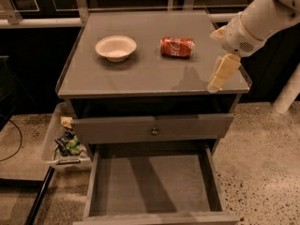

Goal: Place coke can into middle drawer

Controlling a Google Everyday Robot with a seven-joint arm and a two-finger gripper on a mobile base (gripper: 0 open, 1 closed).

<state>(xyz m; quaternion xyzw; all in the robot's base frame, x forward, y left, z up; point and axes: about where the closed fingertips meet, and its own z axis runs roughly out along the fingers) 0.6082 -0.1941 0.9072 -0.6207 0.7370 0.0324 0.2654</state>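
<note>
The red coke can [177,47] lies on its side on the grey cabinet top [150,74], right of centre towards the back. The middle drawer [151,184] is pulled open below, its flat grey floor bare. My gripper [221,73] hangs from the white arm at the right, above the top's right front corner, to the right of the can and nearer the front. It holds nothing.
A white bowl [116,48] stands on the top to the left of the can. The shut upper drawer front with a round knob [154,131] sits above the open drawer. A bin with rubbish [65,142] stands on the floor at the left.
</note>
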